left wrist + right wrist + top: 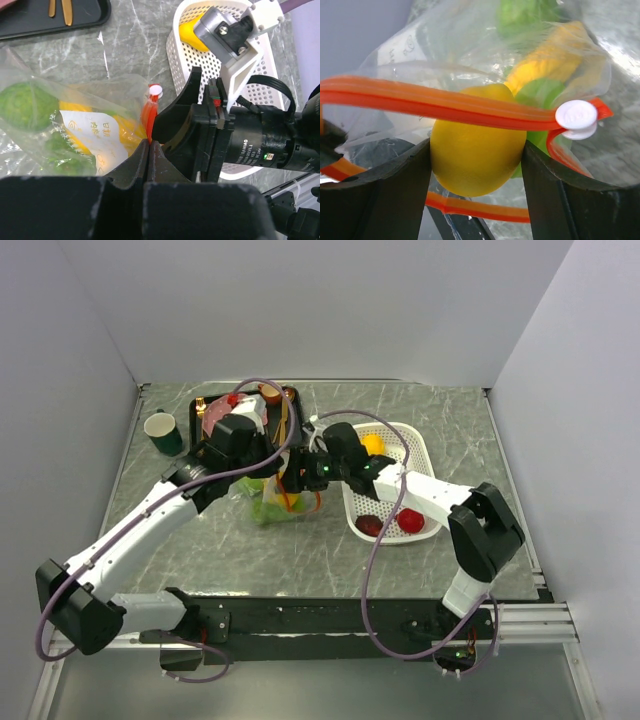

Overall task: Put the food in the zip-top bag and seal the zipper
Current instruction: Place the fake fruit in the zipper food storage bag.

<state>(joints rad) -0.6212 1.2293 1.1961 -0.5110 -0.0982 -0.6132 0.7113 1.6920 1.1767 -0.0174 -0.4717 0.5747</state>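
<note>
While the right gripper [476, 165] clenches one lemon [475, 145] at the mouth of the zip-top bag [420, 45], its zipper [420, 102] crossing in front, the left gripper [148, 148] pinches that zipper; three food pieces [409, 520] lie in the basket [425, 445].

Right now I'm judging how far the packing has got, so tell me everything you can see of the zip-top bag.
The zip-top bag is clear, crinkly, floppy plastic with a white printed label, held up over the marbled table near the black tray and white basket. Its orange-red zipper gapes open, with a white slider at one end. Green pieces and a yellow piece show inside. The left gripper pinches the zipper; the right gripper holds a lemon at its mouth.
</note>
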